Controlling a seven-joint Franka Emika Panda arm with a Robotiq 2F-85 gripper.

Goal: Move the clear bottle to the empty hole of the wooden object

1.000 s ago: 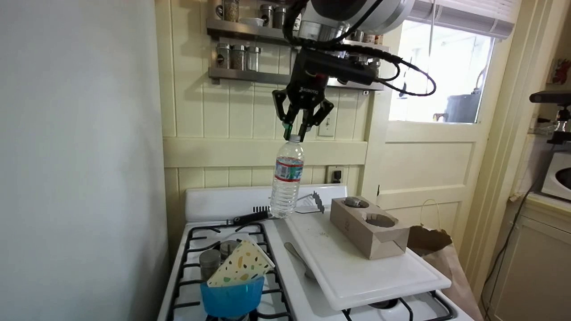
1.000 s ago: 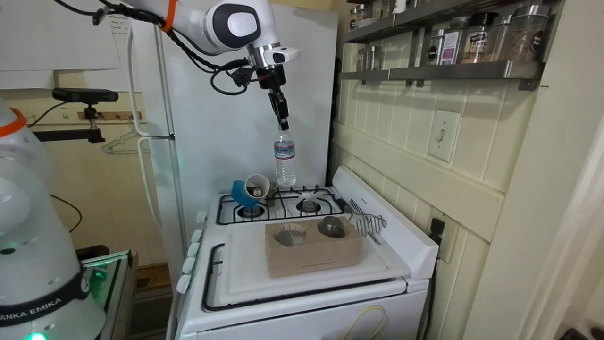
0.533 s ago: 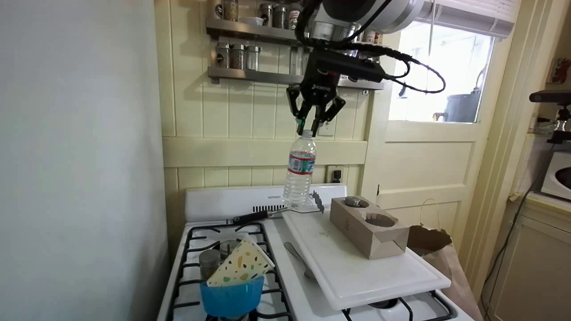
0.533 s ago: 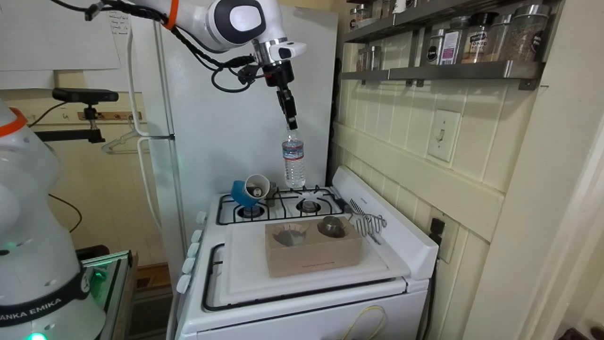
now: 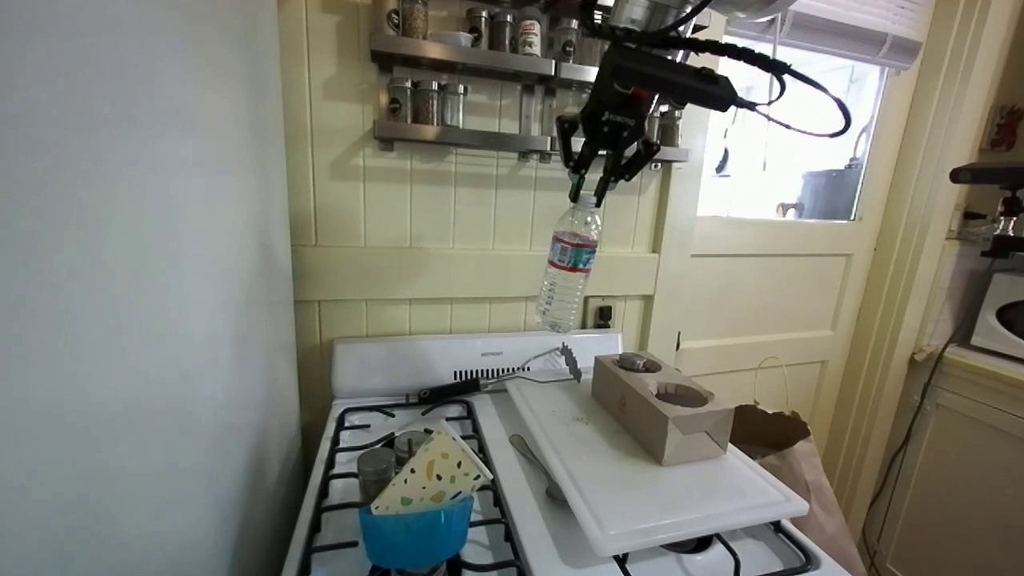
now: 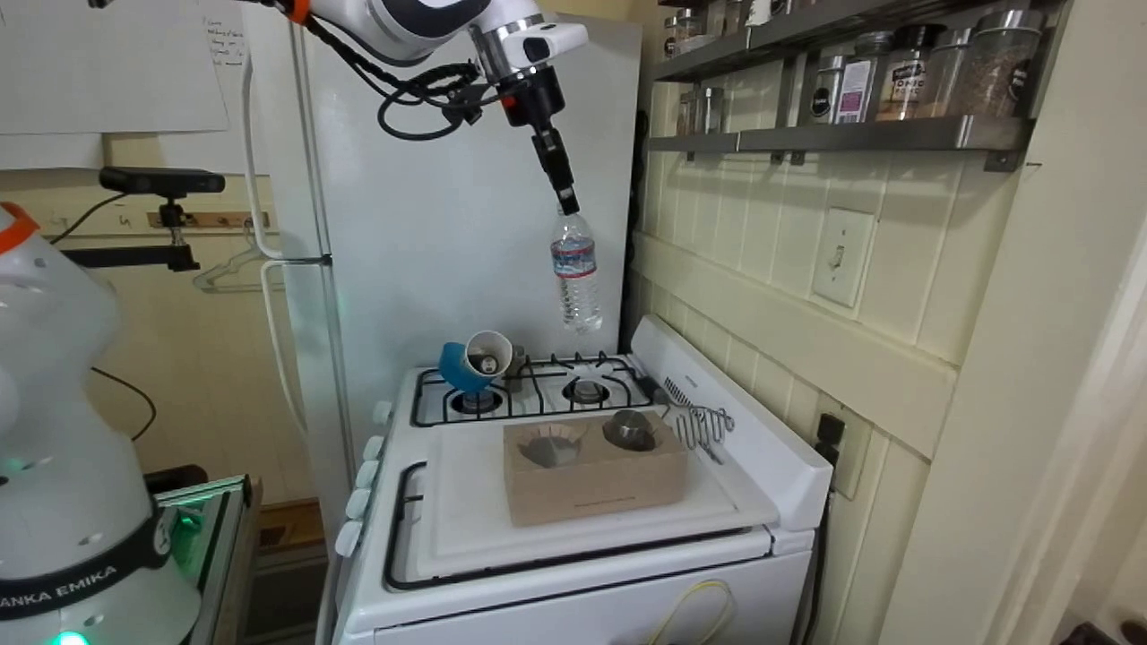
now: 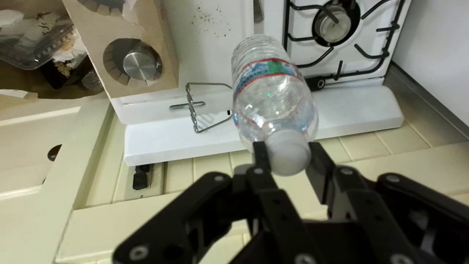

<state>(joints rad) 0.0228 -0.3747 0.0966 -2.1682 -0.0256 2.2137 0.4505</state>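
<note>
The clear bottle [image 5: 571, 254] hangs in the air above the back of the stove, tilted, in both exterior views. My gripper [image 5: 588, 198] is shut on its white cap. The gripper [image 6: 568, 208] and bottle [image 6: 574, 264] are well above the block. In the wrist view the cap sits between the fingertips [image 7: 287, 154] and the bottle body [image 7: 269, 95] points away. The wooden object [image 5: 660, 420] is a tan block on the white board; it also shows in an exterior view [image 6: 596, 484]. One hole holds a silver-lidded jar [image 6: 630, 428]; the other hole [image 5: 682, 394] is open.
The white board [image 5: 616, 480] lies over the stove's burners. A wire utensil [image 5: 552, 368] lies at the stove's back. A blue cup [image 5: 416, 532], a speckled cup [image 5: 436, 476] and jars stand on the grate. Spice shelves [image 6: 887, 134] hang on the wall. A paper bag [image 5: 800, 472] stands beside the stove.
My gripper and the held bottle have risen and moved right in both exterior views. The bottle tilts more than before. The block and the things on the stove have not moved.
</note>
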